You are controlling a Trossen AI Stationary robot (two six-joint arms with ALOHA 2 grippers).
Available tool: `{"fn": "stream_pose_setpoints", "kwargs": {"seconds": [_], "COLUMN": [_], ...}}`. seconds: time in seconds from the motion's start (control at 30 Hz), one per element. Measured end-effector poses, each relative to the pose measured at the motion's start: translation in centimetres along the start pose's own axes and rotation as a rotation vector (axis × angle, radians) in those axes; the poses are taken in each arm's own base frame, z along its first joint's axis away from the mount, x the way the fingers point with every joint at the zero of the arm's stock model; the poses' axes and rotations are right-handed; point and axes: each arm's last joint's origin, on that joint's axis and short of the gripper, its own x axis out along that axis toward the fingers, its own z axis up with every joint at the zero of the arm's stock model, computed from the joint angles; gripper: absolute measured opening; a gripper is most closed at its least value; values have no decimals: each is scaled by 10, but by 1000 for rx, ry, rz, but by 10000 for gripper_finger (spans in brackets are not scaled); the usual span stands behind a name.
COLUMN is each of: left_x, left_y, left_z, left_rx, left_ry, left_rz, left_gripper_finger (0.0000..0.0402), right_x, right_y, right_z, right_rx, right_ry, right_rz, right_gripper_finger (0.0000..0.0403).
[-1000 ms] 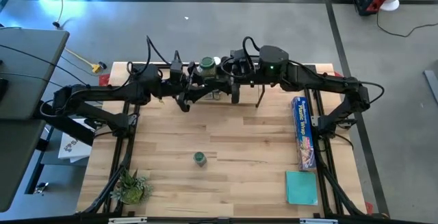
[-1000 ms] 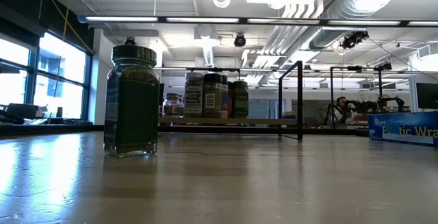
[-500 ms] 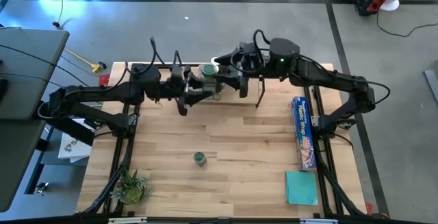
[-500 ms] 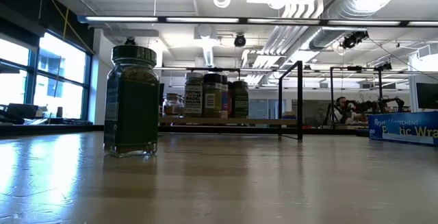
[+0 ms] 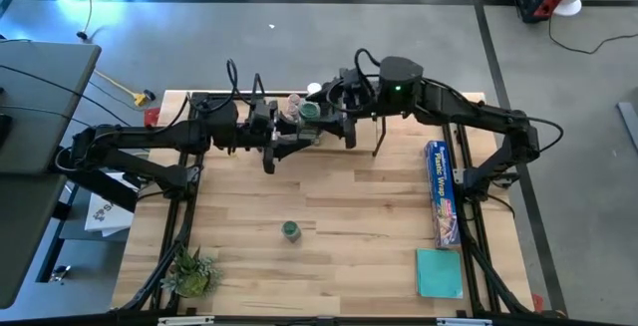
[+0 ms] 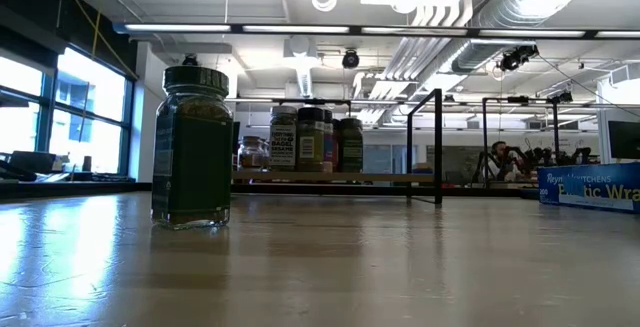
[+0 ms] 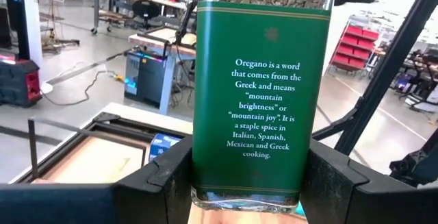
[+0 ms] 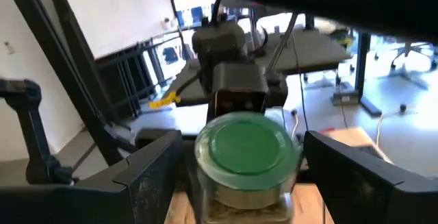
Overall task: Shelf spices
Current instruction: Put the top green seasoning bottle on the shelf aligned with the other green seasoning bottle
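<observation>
Desk [image 5: 349,196]: light wooden top on a black frame, seen whole from above.
Plant [image 5: 189,271]: small green potted one at the near left corner of the desk.
Left gripper [image 5: 289,137]: reaches in from the left at the far middle of the desk; jaws closed on an oregano jar [image 7: 256,94], pressing its two sides. In the left wrist view the jar's green label faces the camera and dried herb shows through the glass above it.
Lone jar [image 5: 290,229]: green-topped, upright on the desk, near the middle and well apart from both arms. In the low view it stands close and large, dark green contents under a black cap [image 6: 193,152].
Shelf [image 6: 340,175]: black wire rack with a light wooden board, at the far edge of the desk. Low view shows four jars on the board: one short clear jar [image 6: 252,153] at the left, then three taller jars [image 6: 315,139] side by side.
Right gripper [image 5: 334,112]: comes in from the right, just beside the left gripper, over the held jar. Jaws wide, one on each side of the jar's green lid [image 8: 248,145], with a gap on both sides, not gripping.
Plastic wrap box [image 5: 441,191]: long, blue, lying along the right side of the desk.
Teal square [image 5: 440,271]: flat, near the right front corner, just below the box.
Person [image 6: 497,159]: far off in the room beyond the desk.
</observation>
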Motion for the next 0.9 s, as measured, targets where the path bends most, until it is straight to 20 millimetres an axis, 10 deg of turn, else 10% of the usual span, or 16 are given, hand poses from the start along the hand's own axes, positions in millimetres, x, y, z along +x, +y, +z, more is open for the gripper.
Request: {"fn": "stream_pose_setpoints", "kwargs": {"seconds": [0.37, 0.73, 0.9], "left_x": [0, 0, -7], "left_y": [1, 2, 8], "left_z": [-3, -6, -10], "left_rx": [-3, -2, -10], "left_ry": [27, 57, 132], "left_rz": [7, 54, 110], "left_gripper_finger": [192, 195, 274], "right_x": [6, 13, -2], "right_y": [-2, -4, -6], "right_z": [-4, -14, -10], "right_rx": [-2, -9, -12], "right_ry": [9, 67, 102], "right_rz": [-2, -11, -95], "right_gripper_finger": [291, 189, 189]}}
